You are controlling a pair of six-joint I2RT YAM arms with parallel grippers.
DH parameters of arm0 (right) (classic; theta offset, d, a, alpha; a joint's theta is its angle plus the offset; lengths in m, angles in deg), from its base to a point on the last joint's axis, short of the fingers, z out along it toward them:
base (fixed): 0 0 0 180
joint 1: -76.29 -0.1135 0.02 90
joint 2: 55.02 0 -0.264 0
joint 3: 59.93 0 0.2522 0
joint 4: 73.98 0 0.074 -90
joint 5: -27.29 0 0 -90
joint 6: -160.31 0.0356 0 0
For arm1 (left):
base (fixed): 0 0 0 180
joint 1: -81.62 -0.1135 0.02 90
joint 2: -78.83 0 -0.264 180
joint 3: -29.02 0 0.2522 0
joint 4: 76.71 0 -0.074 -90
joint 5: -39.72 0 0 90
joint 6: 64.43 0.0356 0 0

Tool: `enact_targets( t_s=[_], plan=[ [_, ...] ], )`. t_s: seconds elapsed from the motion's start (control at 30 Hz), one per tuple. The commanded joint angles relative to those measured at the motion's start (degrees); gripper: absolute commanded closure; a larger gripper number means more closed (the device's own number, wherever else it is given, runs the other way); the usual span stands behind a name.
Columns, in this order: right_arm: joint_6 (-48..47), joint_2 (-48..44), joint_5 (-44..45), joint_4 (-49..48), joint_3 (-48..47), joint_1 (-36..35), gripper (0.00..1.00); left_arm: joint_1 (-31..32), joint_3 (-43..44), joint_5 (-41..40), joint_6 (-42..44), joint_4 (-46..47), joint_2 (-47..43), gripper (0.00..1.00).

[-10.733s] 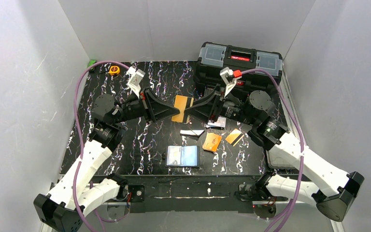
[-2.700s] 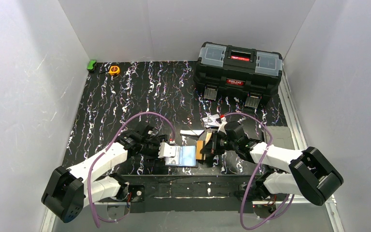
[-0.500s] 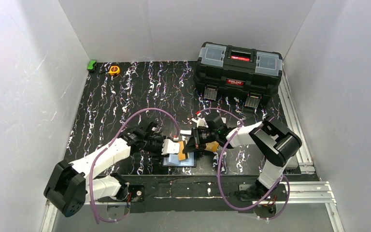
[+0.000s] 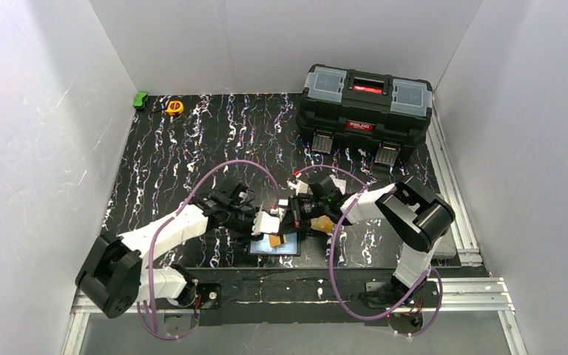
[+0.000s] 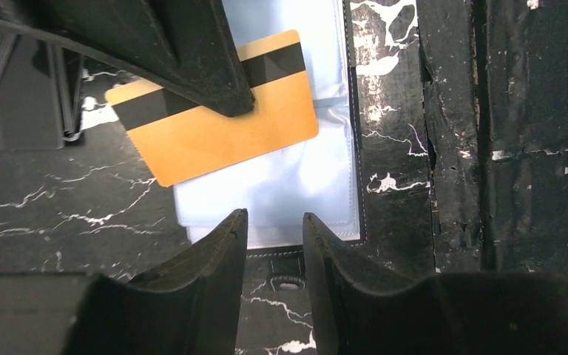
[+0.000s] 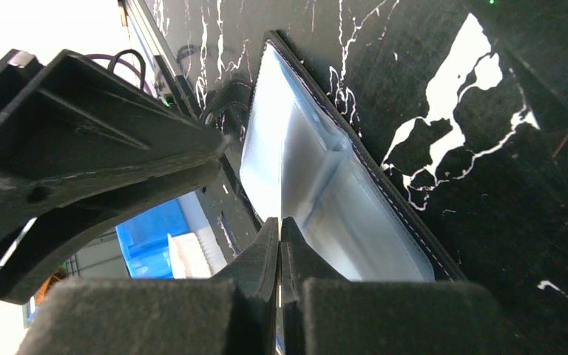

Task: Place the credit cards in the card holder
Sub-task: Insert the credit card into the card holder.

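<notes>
Open card holder [image 5: 296, 185] lying flat on the table [image 4: 192, 148] close to its front edge, bluish sleeves facing up. Right end effector [image 6: 279, 225] pressed together on an orange card [image 5: 222, 126], held aslant across one corner of the holder, partly over sleeve and partly over bare table, not yet in a pocket. Left end effector [image 5: 274, 222] low over the holder's near edge, fingers a narrow gap apart, seemingly gripping nothing, though hard to judge from this angle.

Likely trouble: card skewed against the sleeve mouth, so a corner snagging, then buckling or twisting out of the pinch. Holder apparently unpinned, so a sideways push sliding it toward the front edge. Both end effectors crowded almost together, so a knock between them.

Little room at the front; open table behind and to the left; toolbox [image 4: 366, 92] well apart at the back right
</notes>
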Motion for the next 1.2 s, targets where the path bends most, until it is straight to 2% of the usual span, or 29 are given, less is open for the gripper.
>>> enact_targets(
  t_s=[0.0,0.3,0.57,1.17],
  plan=[
    [-1.2,-2.5,0.7,1.6,-0.2,0.0,0.99,1.3,-0.1,2.1,1.8,2.1,3.8,0.68],
    [0.4,-5.0,-3.0,1.4,4.3,3.3,0.99,1.6,-0.5,0.5,6.2,0.7,5.7,0.7],
    [-1.8,-4.2,-5.1,7.8,2.9,3.2,0.99,2.4,-2.3,0.1,7.3,0.7,4.3,0.72],
    [-2.6,-1.0,-7.2,9.6,-1.4,1.5,0.99,3.6,-3.9,-0.3,6.9,1.3,2.3,0.74]
  ],
)
